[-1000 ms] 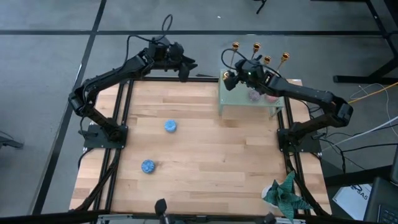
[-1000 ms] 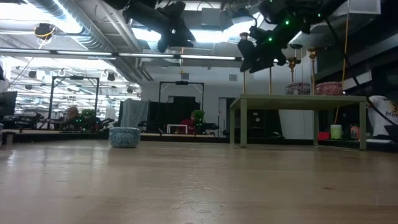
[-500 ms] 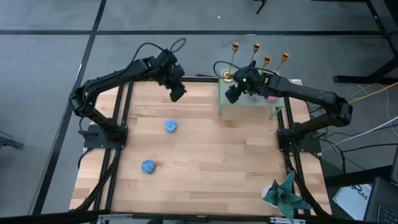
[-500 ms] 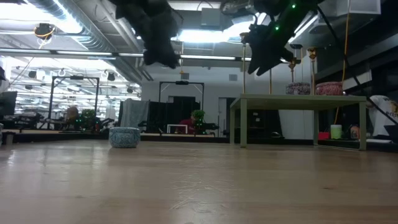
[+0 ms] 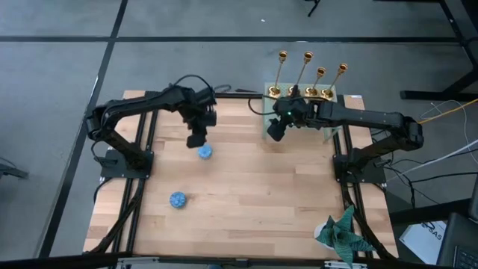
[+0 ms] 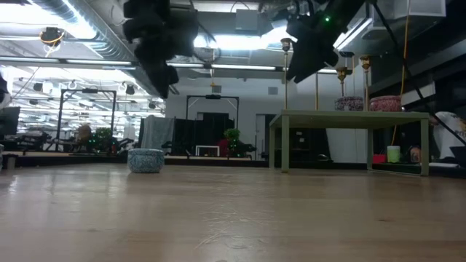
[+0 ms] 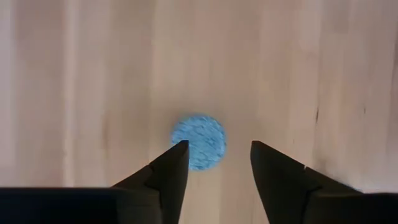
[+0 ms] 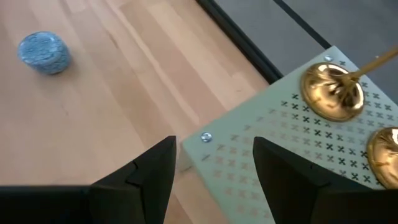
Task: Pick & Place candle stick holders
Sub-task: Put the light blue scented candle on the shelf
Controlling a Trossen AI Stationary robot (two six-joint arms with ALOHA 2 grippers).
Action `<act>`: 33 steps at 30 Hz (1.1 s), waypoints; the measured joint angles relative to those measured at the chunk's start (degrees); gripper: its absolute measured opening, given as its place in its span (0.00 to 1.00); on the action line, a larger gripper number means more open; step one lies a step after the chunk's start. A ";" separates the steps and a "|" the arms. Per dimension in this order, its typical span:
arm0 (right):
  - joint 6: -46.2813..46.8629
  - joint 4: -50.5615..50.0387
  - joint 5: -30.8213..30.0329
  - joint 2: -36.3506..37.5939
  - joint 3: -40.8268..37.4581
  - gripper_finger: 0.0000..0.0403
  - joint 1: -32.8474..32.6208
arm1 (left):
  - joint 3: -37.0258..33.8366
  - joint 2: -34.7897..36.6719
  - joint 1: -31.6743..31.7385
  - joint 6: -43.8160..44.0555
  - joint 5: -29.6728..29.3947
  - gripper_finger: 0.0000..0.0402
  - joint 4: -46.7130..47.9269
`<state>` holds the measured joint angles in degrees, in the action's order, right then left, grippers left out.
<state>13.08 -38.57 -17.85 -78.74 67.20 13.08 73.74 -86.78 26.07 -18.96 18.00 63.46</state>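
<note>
Candlesticks [image 5: 308, 75] standing in a row on small green stand [image 5: 328, 127] at bench's far right — likely light, rigid, slippery, top-heavy; best gripped low on stem. Right gripper [image 5: 275, 131] beside stand, left gripper [image 5: 196, 139] above blue bowl [image 5: 205, 152]; both jaws spread, empty.

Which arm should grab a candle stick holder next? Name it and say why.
Left. The right gripper hangs open at the corner of the small green table where the candlesticks stand. The left gripper is open over a blue holder.
</note>
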 joint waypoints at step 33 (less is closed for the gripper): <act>3.20 0.01 -0.11 0.00 0.00 0.54 -2.19 | -24.82 0.00 -6.98 -0.26 -9.78 0.85 -27.16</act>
<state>16.28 -38.56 -17.96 -78.74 67.20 10.90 48.91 -86.78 19.10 -19.22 8.22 36.30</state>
